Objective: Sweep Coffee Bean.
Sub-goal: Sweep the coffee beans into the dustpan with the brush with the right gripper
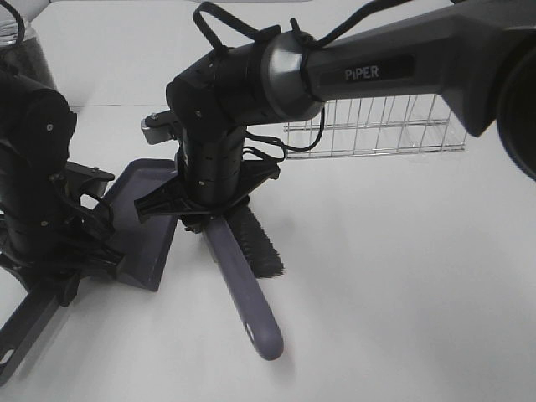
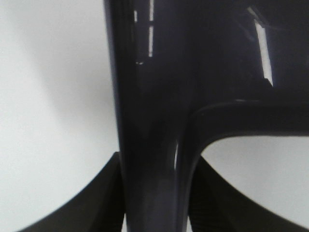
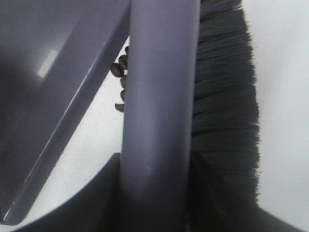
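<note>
While the right gripper (image 3: pixel 157 203) clamps one brush (image 3: pixel 161 87) and the left gripper (image 2: pixel 157 208) clamps one dustpan (image 2: pixel 159 72), roughly six coffee beans (image 3: pixel 120 72) show between.

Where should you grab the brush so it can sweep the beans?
On the brush's long, smooth handle, close behind the bristles, coming from above. The bristles stick out on one side, so the handle's top is free. The right gripper is shut on it just there.
</note>
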